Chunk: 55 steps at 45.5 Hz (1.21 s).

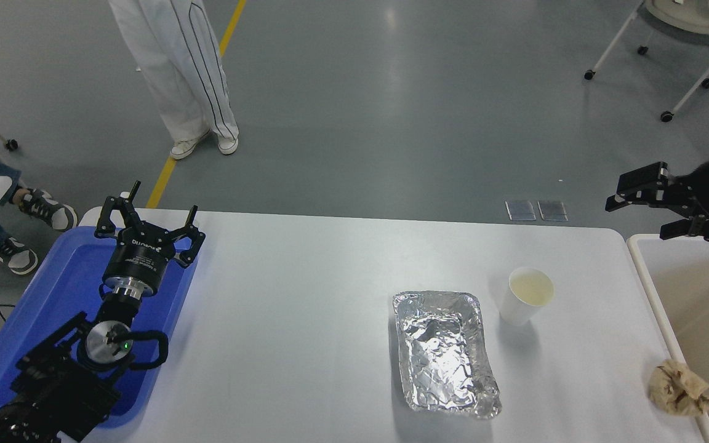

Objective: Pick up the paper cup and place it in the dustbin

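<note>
Standing upright on the white table (305, 307), the paper cup (525, 296) is seen toward the right, just beside the far right corner of the crinkled foil tray (445, 351) but apart from it. Its pale yellowish inside is turned toward the camera; whether anything is held in it cannot be made out. The dustbin (644, 280) is cut off by the right edge, so only its left rim, far left corner and part of its beige inside are shown. A crumpled brown paper ball (677, 389) is set at the table's right edge, against the bin's rim.

The right gripper (650, 209) is held in the air above the bin's far corner, well apart from the cup, with its fingers spread and nothing between them. Most of its arm is hidden beyond the frame.

The left gripper (148, 224) is parked at the lower left over the blue tray (65, 277), its fingers splayed and nothing held. Much of the tray's floor is covered by the arm.

At the top, only the white trousers and shoes of a standing person (182, 74) are shown. At the left edge, another person's dark sneakers (34, 224) are in full view. Part of a wheeled frame (674, 55) is visible at the upper right.
</note>
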Available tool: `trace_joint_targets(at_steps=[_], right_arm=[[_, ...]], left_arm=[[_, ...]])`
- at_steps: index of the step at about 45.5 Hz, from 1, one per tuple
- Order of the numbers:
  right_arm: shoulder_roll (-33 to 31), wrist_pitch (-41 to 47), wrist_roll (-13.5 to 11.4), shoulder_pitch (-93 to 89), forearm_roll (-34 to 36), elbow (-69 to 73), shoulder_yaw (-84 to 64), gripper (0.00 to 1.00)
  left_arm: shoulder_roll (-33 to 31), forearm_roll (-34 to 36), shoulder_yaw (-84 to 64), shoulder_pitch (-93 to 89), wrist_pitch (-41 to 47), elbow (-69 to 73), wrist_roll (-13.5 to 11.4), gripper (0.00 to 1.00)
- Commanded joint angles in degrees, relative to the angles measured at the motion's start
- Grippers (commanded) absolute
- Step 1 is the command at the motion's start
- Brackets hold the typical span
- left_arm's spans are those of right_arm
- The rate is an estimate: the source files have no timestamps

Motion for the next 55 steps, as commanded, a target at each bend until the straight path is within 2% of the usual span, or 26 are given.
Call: trace_joint_targets(at_steps=[1,16,25,30,32,37,40,45,55], right_arm=[[6.27,3.01,-0.08,7.38,-7.77,4.39,-0.36,1.00],[10.76,3.01,-0.34,11.96,-8.48,8.87,-0.45,1.00],[10.85,3.01,-3.15,12.05,-8.04,8.52,0.78,1.00],[10.93,3.01,-6.74,10.82,-5.94,8.17,0.70,1.00],[10.94,3.01,-9.73,10.12,-4.79,8.00,0.70,1.00],[10.94,3.01,-19.04,9.14,-0.84,7.47,0.70,1.00],[10.76,3.01,-22.22,9.50,1.62,7.38,0.87,1.00],[10.67,3.01,-22.40,9.32,4.09,7.47,1.57,1.00],[10.23,3.01,-22.40,7.92,4.26,7.64,5.35,1.00]], left_arm=[[0.00,0.00,0.00,0.01,0.00,0.00,-0.09,1.00],[0.00,0.00,0.00,0.01,0.00,0.00,0.00,1.00],[0.00,0.00,0.00,0.01,0.00,0.00,0.00,1.00],[0.00,0.00,0.00,0.01,0.00,0.00,0.00,1.00],[0.00,0.00,0.00,0.01,0.00,0.00,0.00,1.00],[0.00,0.00,-0.09,0.01,0.00,0.00,0.00,1.00],[0.00,0.00,0.00,0.01,0.00,0.00,0.00,1.00],[0.00,0.00,0.00,0.01,0.00,0.00,0.00,1.00],[0.00,0.00,0.00,0.01,0.00,0.00,0.00,1.00]])
